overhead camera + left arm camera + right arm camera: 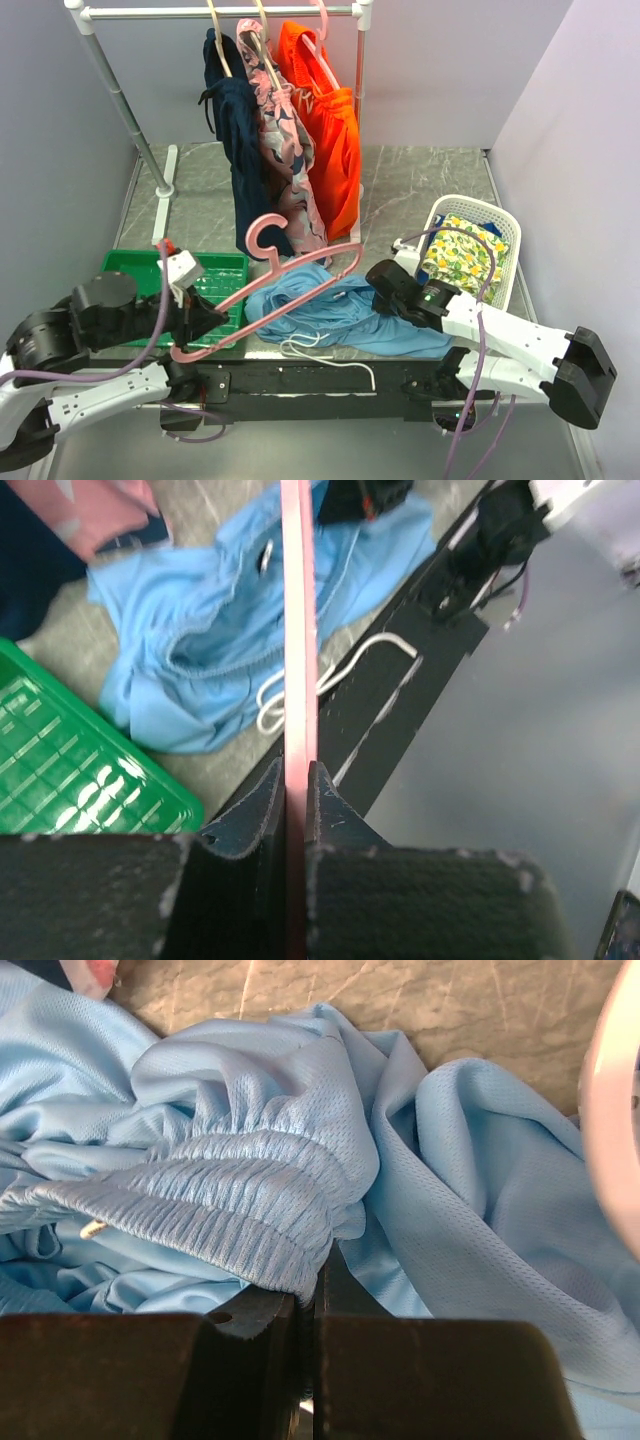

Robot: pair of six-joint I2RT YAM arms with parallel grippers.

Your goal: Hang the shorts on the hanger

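Note:
The light blue shorts (335, 312) lie crumpled on the grey table near the front edge, with a white drawstring (320, 352) trailing forward. The bare pink hanger (270, 290) is tilted above them, hook up. My left gripper (200, 322) is shut on the hanger's left shoulder, seen as a pink strip (297, 680) between the jaws in the left wrist view. My right gripper (383, 285) is shut on the ribbed waistband (230, 1200) of the shorts at their right side.
A green tray (215, 275) lies at the front left. A white basket (500, 230) with a lemon-print cloth stands at the right. A rack (220, 12) at the back holds navy, patterned and orange shorts (335, 130) on hangers.

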